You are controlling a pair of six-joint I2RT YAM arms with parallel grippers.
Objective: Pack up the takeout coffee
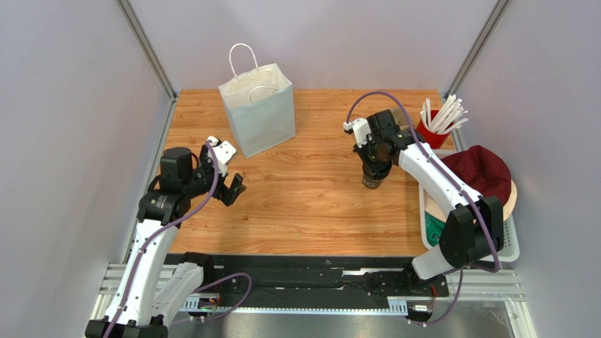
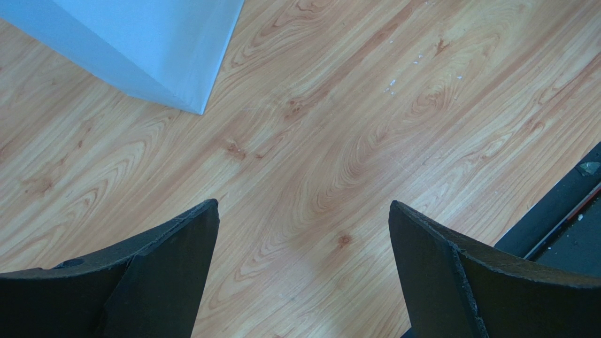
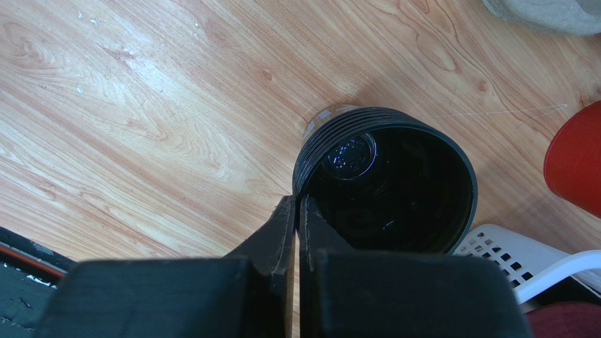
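1. Right fingers [image 3: 286,218]: drawn together and clamped on the wall of the takeout coffee [image 3: 416,204] at its rim. One finger is outside the wall and the other is inside the mouth.
2. Takeout coffee: a black, round cup with a ribbed outer wall and an open top. It hangs directly under the right fingers [image 1: 374,158] and stands upright [image 1: 373,177]. Its base is at the table [image 1: 310,211] (whether it rests on the wood or is just clear of it cannot be told). Only dark shows inside, with one small glint at the bottom.
3. Red cup [image 1: 432,134], beyond the right fingers and to their right: it holds white straws and stands near the takeout coffee without touching it. Its red edge [image 3: 575,158] shows in the right wrist view.
4. White basket [image 1: 513,248], right of the right fingers at the table's edge: it has a wall with small square holes and holds a maroon cap [image 1: 483,172], among other things.
5. Left fingers [image 2: 183,239]: spread wide with nothing between them, above bare wood [image 1: 233,189].
6. Paper bag [image 1: 259,116], just beyond the left fingers: it is white, upright, open-mouthed and has looped handles. Its lower corner [image 2: 141,42] shows ahead of the fingertips. It is well apart from the takeout coffee.
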